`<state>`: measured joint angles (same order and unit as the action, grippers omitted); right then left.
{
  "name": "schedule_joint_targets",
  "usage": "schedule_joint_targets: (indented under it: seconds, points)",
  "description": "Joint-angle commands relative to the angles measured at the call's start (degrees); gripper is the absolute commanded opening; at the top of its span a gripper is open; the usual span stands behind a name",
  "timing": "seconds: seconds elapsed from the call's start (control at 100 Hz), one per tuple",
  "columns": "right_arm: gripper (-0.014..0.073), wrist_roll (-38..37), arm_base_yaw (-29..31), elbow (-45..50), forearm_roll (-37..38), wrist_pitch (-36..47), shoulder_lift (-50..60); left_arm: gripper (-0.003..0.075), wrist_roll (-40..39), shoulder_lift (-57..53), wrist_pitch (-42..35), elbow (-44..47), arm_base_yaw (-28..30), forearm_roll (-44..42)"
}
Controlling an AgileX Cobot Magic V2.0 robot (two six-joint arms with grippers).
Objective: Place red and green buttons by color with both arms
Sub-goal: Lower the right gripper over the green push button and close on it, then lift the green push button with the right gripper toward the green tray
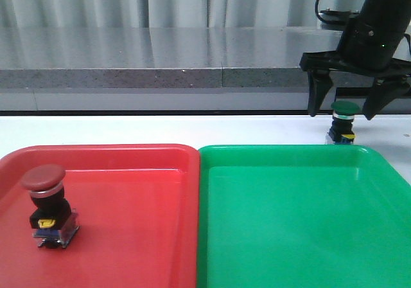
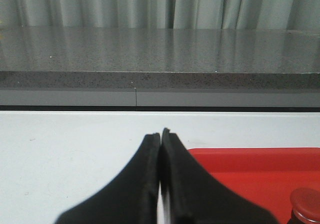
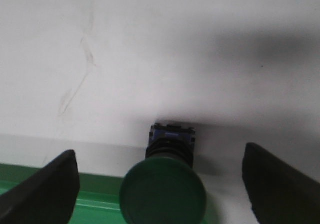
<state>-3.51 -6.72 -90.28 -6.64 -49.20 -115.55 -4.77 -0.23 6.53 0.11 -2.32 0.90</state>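
- Beyond the far rim of the green tray point(image 1: 302, 153), on the white table point(image 1: 160, 130), the green button point(image 1: 343, 121) stands upright, cap up, long axis vertical, yellow tab facing the camera.
- Above it hangs the right gripper point(image 1: 342, 111), jaws spread wide to either side of the cap, touching nothing.
- On the red tray point(image 1: 128, 236), near its left side, the red button point(image 1: 48, 204) stands upright too, cap up, yellow tab forward.
- Left gripper point(image 2: 160, 136): fingers pressed together, holding nothing, over the table beside the red tray's corner.
- No lettering on either button can be read.
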Motion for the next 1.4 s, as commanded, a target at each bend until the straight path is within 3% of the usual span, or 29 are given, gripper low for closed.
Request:
schedule_joint_targets:
  seconds: [0.0,0.19,0.31,0.67,0.93,1.07,1.39]
  points:
    - [0.0597,0.6,0.0,-2.6,-0.4,0.1,2.6,-0.0020,-0.2,-1.9,-4.9,0.6,0.2,0.5]
    - [0.0306,-0.3,0.0,-2.6,-0.4,-0.5,2.3,-0.0020,-0.2,-1.9,-4.9,0.6,0.2,0.5]
    - [0.0207,-0.3,0.0,-3.0,-0.4,-0.5,2.7,-0.0020,-0.2,-1.9,-4.9,0.6,0.2,0.5]
    - [0.0206,-4.7,-0.7,-5.2,2.7,-2.1,11.4,-0.0020,-0.2,-1.9,-4.9,0.6,0.2,0.5]
    - [0.0206,-8.4,-5.6,-3.2,5.4,-4.2,18.7,-0.0020,-0.2,-1.9,-4.9,0.6,0.2,0.5]
    - [0.0206,-10.1,-9.9,2.1,5.4,-3.6,22.4,-0.0020,-0.2,-1.9,-4.9,0.6,0.2,0.5]
    - [0.0206,-17.7,-18.0,23.9,5.4,5.8,31.0,-0.0020,-0.2,-1.9,-4.9,0.6,0.2,0.5]
